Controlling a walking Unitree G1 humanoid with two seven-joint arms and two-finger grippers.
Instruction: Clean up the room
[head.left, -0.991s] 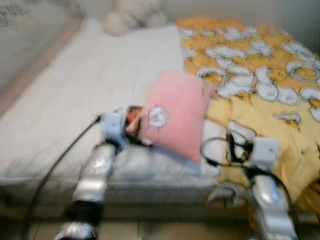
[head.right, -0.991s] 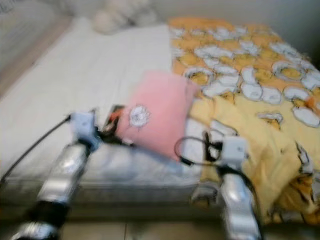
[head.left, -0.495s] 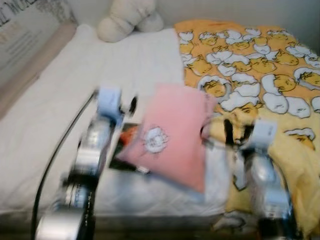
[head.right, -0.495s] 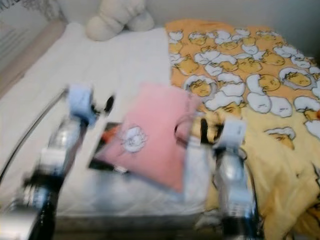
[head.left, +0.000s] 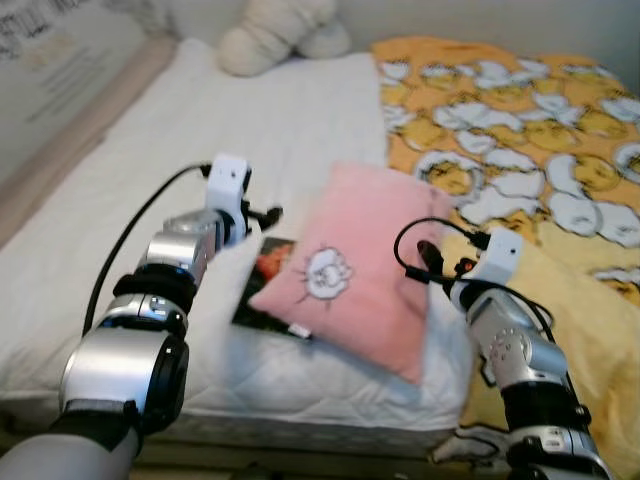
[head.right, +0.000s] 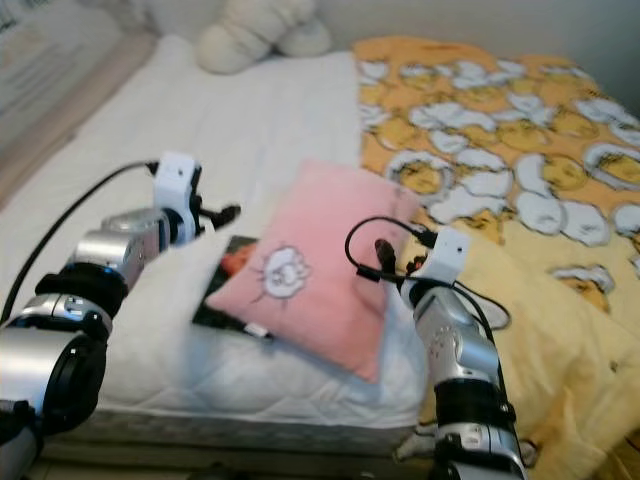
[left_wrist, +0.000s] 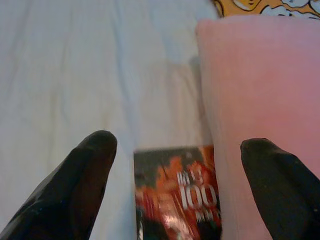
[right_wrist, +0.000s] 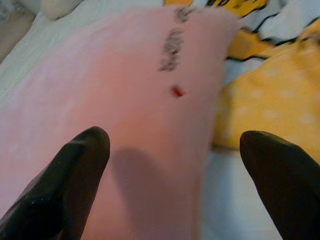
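A pink pillow (head.left: 356, 267) with a small white cartoon patch lies on the white bed (head.left: 200, 160), partly on top of a dark book (head.left: 262, 285) with a red cover. My left gripper (head.left: 268, 213) hovers open just left of the pillow and above the book (left_wrist: 175, 192); its fingers (left_wrist: 82, 180) hold nothing. My right gripper (head.left: 425, 258) hovers open at the pillow's right edge, over the pillow (right_wrist: 140, 125), with nothing between its fingertips.
A yellow blanket (head.left: 540, 150) printed with white and orange cartoon figures covers the bed's right half. A cream plush toy (head.left: 275, 35) sits at the head of the bed. A wall with a beige strip (head.left: 70, 110) runs along the left. The mattress edge (head.left: 300, 425) is near me.
Both arms have stretched forward over the bed towards the pillow, left gripper by the book, right gripper at the pillow's right edge. The camera has shifted and the blur has cleared.
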